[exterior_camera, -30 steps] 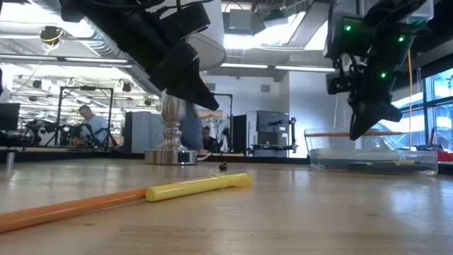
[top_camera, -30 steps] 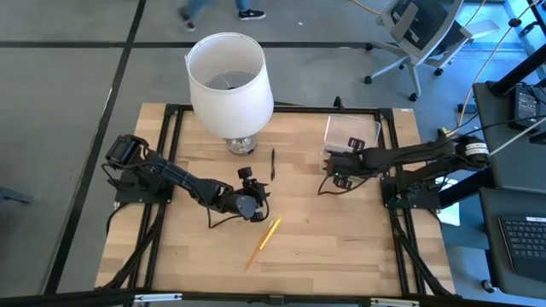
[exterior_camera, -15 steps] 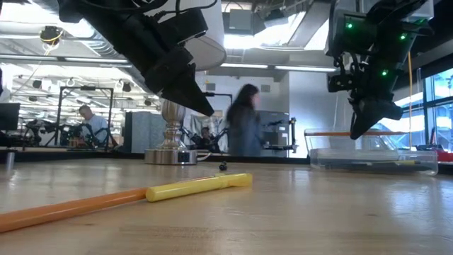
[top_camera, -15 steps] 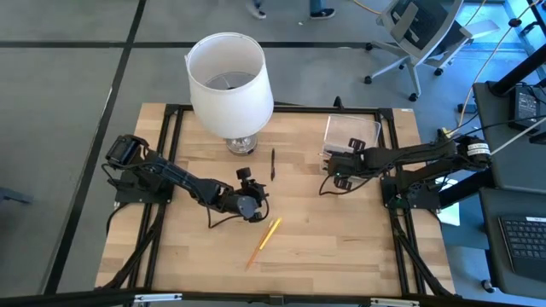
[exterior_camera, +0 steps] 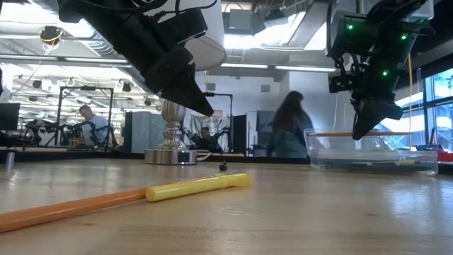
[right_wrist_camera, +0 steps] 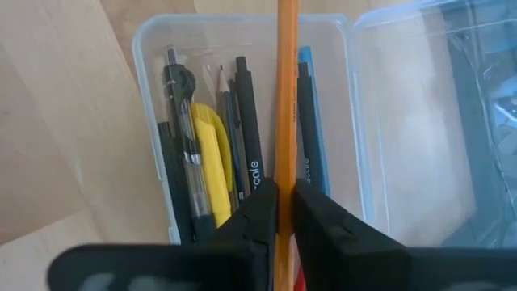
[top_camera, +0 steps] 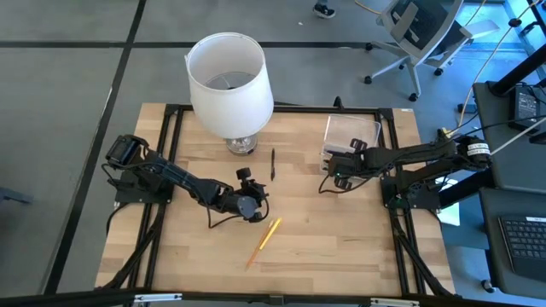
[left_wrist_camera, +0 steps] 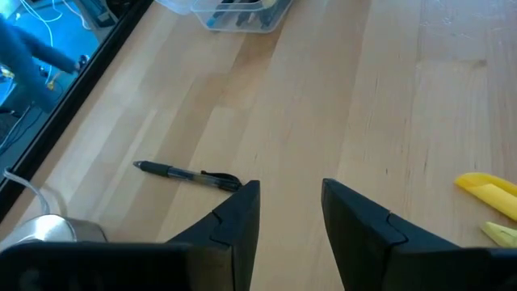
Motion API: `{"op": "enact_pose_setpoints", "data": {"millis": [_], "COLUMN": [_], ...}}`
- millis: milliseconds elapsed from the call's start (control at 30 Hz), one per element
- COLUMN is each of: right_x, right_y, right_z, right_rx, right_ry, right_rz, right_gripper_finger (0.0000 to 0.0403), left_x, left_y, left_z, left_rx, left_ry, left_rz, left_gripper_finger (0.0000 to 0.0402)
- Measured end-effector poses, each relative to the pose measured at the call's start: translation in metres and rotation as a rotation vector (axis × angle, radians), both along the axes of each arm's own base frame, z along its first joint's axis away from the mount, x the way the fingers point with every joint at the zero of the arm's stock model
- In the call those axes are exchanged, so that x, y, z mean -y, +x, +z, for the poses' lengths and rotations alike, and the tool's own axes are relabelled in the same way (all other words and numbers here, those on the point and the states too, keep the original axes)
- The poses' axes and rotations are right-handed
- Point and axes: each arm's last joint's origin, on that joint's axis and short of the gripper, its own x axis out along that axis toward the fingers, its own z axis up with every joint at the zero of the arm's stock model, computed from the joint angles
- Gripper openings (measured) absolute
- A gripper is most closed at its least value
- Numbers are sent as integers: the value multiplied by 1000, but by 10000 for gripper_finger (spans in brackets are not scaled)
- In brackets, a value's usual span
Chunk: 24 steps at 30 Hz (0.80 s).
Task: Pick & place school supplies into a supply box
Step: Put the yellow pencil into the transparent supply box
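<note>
Supply box [right_wrist_camera: 355, 97], desk's right rear, already has approx 8 pens. Right pincer [right_wrist_camera: 283, 198] grips orange pencil [right_wrist_camera: 286, 89] above it. Left pincer [left_wrist_camera: 291, 212] open; black pen [left_wrist_camera: 186, 174], yellow highlighter, another orange pencil left.

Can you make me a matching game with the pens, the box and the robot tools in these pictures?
Things:
1. black pen
2. orange pencil
3. supply box
4. left tool

States:
A. open, holding nothing, above the table
B. pinched in the right tool, above the box
C. lying alone on the wood near the lamp base
D. already holds several pens

Pairs: 1-C, 2-B, 3-D, 4-A
</note>
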Motion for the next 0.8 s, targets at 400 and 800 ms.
{"op": "enact_pose_setpoints", "data": {"millis": [400, 800], "right_x": [-1, 11], "right_y": [2, -9], "right_z": [2, 13], "right_rx": [-8, -55], "right_ry": [53, 122], "right_rz": [43, -200], "right_gripper_finger": [41, 41], "left_x": [0, 0], "left_y": [0, 0], "left_z": [0, 0], "left_rx": [6, 7], "left_ry": [-2, 3], "left_rz": [0, 4], "left_gripper_finger": [127, 127]}}
